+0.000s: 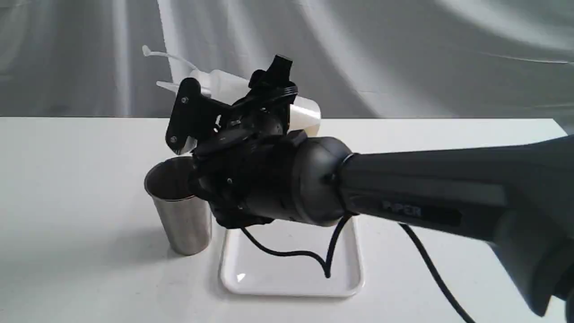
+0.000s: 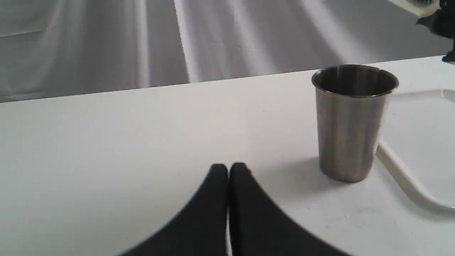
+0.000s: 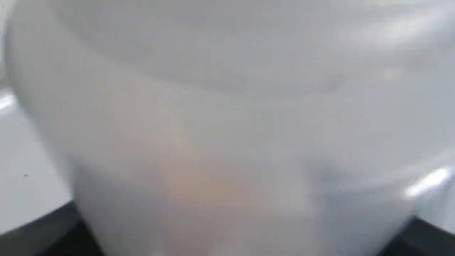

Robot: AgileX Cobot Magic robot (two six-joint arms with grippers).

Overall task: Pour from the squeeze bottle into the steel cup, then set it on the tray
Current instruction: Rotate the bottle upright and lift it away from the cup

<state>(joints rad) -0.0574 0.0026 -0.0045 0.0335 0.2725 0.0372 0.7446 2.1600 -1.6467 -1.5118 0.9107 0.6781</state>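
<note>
Bottle point(image 1: 222, 83) is being held in the air at upper centre of the exterior view. It is lying close to level, with nozzle point(image 1: 162, 84) pointing toward frame left and base toward the right. Strap point(image 1: 167, 54) is sticking out above the nozzle. Right claw point(image 1: 228, 103) is clamping the bottle's body.

In the right wrist view the bottle point(image 3: 227, 124) is filling nearly the whole frame. It is blurred, with a faint amber tint showing at lower centre.

Tray point(image 1: 291, 278) is lying flat on the bench point(image 1: 67, 202) at lower centre, with a black cable point(image 1: 287, 252) drooping over it. Cup point(image 1: 179, 211) is standing upright just left of the tray, below the nozzle in the picture. Cup and tray are not touching.

Left claw point(image 2: 229, 169) is held well above the bench at bottom centre of its view, fingers pressed together and gripping nothing. It is well apart from the cup point(image 2: 350, 124) at right. Tray point(image 2: 408, 177) edge is showing at far right.
</note>
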